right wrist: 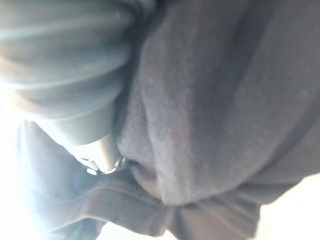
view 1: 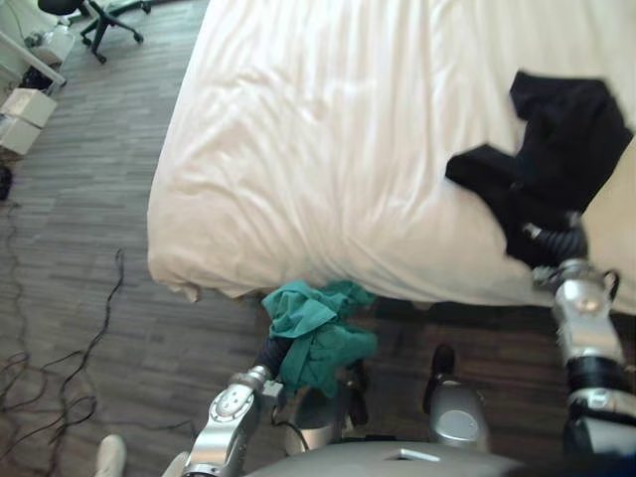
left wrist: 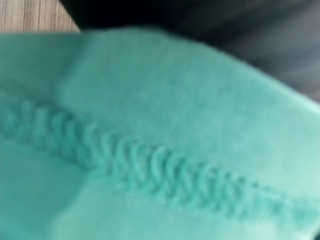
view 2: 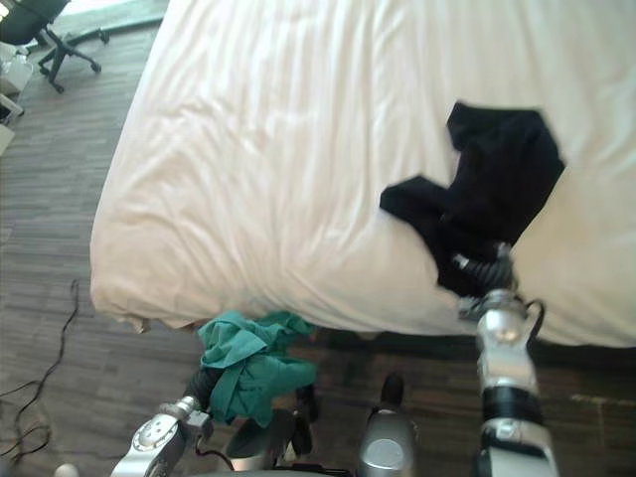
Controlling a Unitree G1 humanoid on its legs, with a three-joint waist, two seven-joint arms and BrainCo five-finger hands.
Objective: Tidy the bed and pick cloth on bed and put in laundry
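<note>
Right hand (view 1: 558, 242) buried in near end of black cloth (view 1: 561, 139) on bed (view 1: 298, 149); cloth's long axis runs ahead of it. Left hand (view 1: 270, 355) draped in teal cloth (view 1: 318, 333). Can't tell either grip.

You're looking down on a grey-brown plank floor (view 1: 89, 189) beside the bed (view 1: 328, 149), its white cover brightly lit. A black swivel chair (view 1: 99, 22) stands far left, with white boxes (view 1: 25, 114) nearer.
</note>
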